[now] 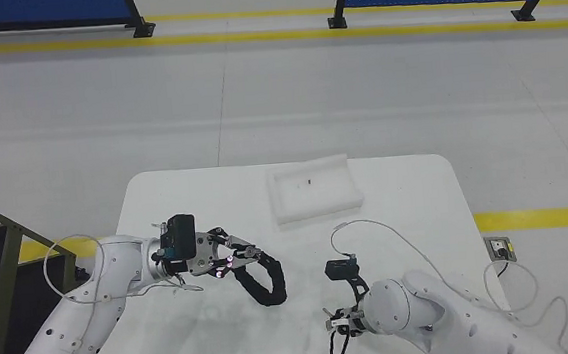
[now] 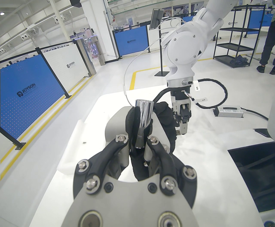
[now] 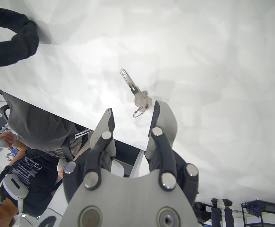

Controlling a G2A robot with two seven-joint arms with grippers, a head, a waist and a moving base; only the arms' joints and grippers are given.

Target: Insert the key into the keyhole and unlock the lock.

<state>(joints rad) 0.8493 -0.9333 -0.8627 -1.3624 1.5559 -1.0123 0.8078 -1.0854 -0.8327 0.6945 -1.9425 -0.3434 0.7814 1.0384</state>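
We find the key (image 3: pixel 137 94) lying flat on the white table (image 1: pixel 406 197), right of centre and close to the near edge. Its blade points away from the right gripper (image 3: pixel 133 108), and its bow carries a small ring. That gripper hangs just over the key with its jaws partly open. The bow sits just beside one fingertip (image 3: pixel 156 107); we cannot tell whether they touch.

To the left of it we see the lock (image 2: pixel 144 116), a shiny chrome barrel joined to a black fabric-sleeved loop. The left gripper (image 2: pixel 137 139) has its jaws closed narrowly on the barrel and holds it tilted, with one end raised. From above, the lock (image 1: pixel 267 279) is left of centre, and its loop curves out to the right of the left gripper (image 1: pixel 233 264), towards the right gripper (image 1: pixel 338 323). The two grippers are near each other but apart.

Farther back, at the table's far middle, lies a white foam pad (image 1: pixel 310 190).
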